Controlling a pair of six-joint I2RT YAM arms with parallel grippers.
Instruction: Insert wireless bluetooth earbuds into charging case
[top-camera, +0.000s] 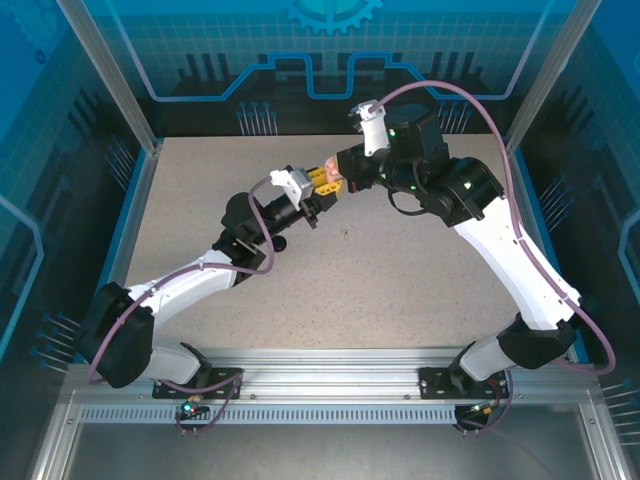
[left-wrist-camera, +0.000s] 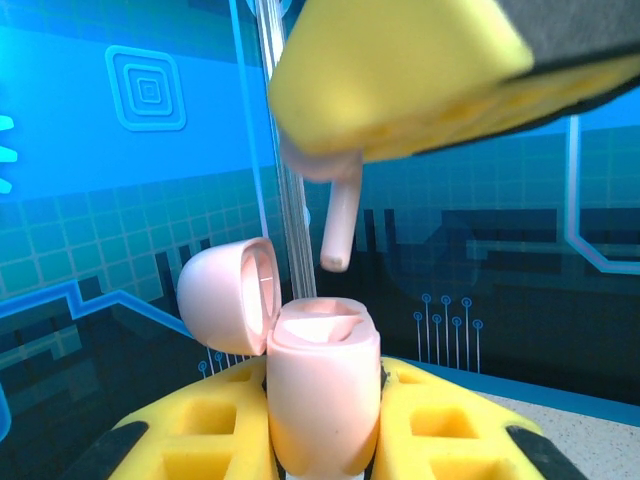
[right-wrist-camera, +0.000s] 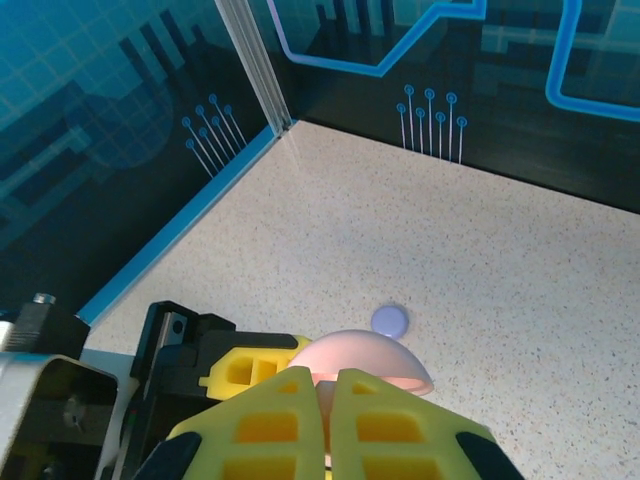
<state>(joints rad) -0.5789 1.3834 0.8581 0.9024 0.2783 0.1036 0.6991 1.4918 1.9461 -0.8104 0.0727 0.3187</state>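
Observation:
My left gripper (left-wrist-camera: 325, 378) is shut on a pale pink charging case (left-wrist-camera: 322, 395) and holds it upright, with its lid (left-wrist-camera: 225, 295) swung open to the left. The case's sockets (left-wrist-camera: 325, 325) face up. Just above it, my right gripper (right-wrist-camera: 327, 385) is shut on a pale pink earbud (left-wrist-camera: 338, 225), whose stem points down over the open case without touching it. In the top view the two grippers meet above the middle of the table, left gripper (top-camera: 318, 192) below right gripper (top-camera: 338, 178). The pink lid (right-wrist-camera: 365, 358) shows beyond my right fingertips.
A small round lavender thing (right-wrist-camera: 389, 320) lies on the speckled table (top-camera: 420, 280) beyond the case. A tiny dark object (top-camera: 346, 235) sits on the table near the grippers. Blue walls and metal posts (top-camera: 110, 75) ring the table.

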